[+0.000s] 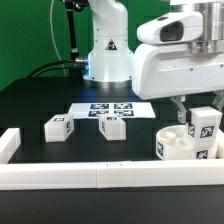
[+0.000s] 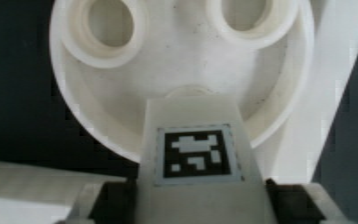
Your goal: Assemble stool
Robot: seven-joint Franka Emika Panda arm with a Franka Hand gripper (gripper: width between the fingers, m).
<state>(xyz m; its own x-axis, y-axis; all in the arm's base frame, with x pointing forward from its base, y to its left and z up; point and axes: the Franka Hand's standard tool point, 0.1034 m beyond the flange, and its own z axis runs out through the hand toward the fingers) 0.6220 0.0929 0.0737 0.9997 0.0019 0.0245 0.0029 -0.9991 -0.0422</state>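
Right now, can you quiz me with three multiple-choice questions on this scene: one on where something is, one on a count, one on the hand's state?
1. Relative to the seat, where are the two loose legs?
A) on top of it
B) on the table, toward the exterior view's left of it
C) stacked on each other

2. How many holes of the seat show in the wrist view?
A) none
B) five
C) two

3. What is the hand doing?
A) gripping a tagged leg
B) hanging open and empty
C) lifting the seat

Answers:
1 B, both rest on the black table, apart from the seat.
2 C, two oval openings show.
3 A, the tagged leg sits clamped in it.
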